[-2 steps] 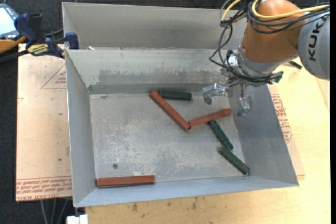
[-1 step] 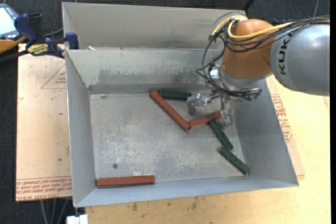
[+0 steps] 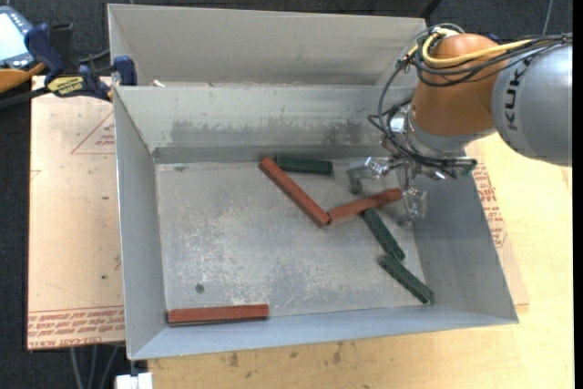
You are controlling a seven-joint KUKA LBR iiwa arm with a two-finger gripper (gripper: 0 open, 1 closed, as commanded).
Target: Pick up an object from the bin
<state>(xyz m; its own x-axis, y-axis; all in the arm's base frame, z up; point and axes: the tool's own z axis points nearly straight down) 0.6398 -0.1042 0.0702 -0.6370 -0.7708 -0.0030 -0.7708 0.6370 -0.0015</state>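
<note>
**A:** Where is the gripper [image 3: 393, 188]?

**B:** Low in the right rear part of the bin [image 3: 137, 223], under the orange wrist, right at the right end of the short red bar [image 3: 363, 209]. The two look to be touching or nearly so, but the wrist hides the contact.

**A:** Is it wide or narrow, and is it holding anything?

**B:** I cannot tell how far open it is, because the metal parts there are too tangled to read. I see nothing clearly held. The short red bar lies flat on the floor.

**A:** So how far along is the pick?

**B:** I'd say early to midway. The gripper is down among the things, but nothing is lifted. Closing on something and raising it clear of the bin are left to do.

**A:** What lies around it?

**B:** The short red bar meets the long red bar [image 3: 293, 190] at its left end, making a shallow V. Just below the gripper, a green bar [image 3: 383, 235] slants away, with a second green bar [image 3: 406, 279] beyond it towards the front right corner. A third green bar [image 3: 305, 166] lies by the back wall, at the long red bar's upper end. Well apart, one more red bar [image 3: 217, 314] rests along the front wall at the left.
</note>
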